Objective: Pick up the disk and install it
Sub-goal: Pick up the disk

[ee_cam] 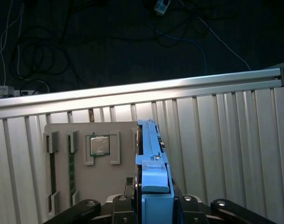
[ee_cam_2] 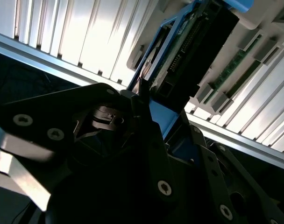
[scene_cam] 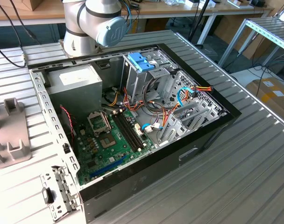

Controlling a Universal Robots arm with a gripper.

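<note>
Jaws tight on the disk [ee_cam: 153,158], edge-on, long axis straight out from the wrist, above the ribbed table [ee_cam: 226,140].

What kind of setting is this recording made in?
Likely a robotics lab or workshop for computer assembly: an open computer case lies on a ribbed metal table, workbenches stand behind, and the claw grips the disk.
</note>
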